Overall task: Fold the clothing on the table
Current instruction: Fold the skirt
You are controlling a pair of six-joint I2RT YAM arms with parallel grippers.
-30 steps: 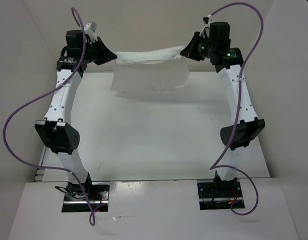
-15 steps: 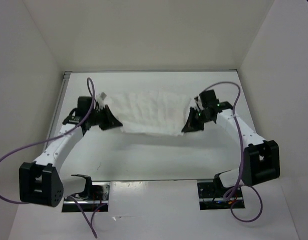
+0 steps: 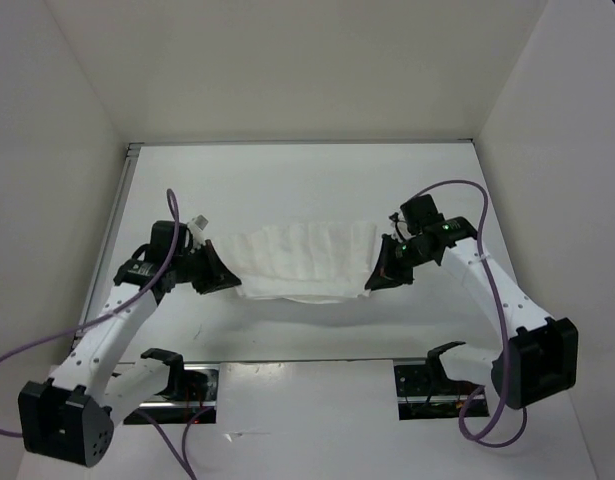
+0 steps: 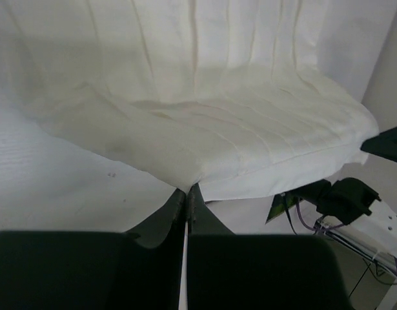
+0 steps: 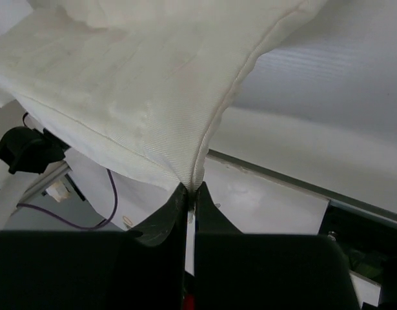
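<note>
The clothing [image 3: 302,260], a thin white wrinkly fabric piece, hangs stretched between my two grippers low over the near part of the table [image 3: 287,190]. My left gripper [image 3: 230,283] is shut on its left corner, and the left wrist view shows the clothing [image 4: 204,129] pinched at the tips of the left gripper [image 4: 187,192]. On the other side, my right gripper [image 3: 373,283] is shut on the right corner; in the right wrist view the hemmed edge of the clothing [image 5: 140,84] runs into the right gripper [image 5: 191,188]. The fabric sags slightly in the middle.
White upright walls [image 3: 57,150] stand on the left, back and right of the table. A thin metal rail [image 3: 115,215] runs along the left edge. Both arm bases [image 3: 172,390] sit at the near edge, with purple cables [image 3: 477,195] looping off the arms.
Both arms have swept from the back wall toward the near edge and down, carrying the clothing with them. It hung high at the back before and now lies stretched low over the table.
</note>
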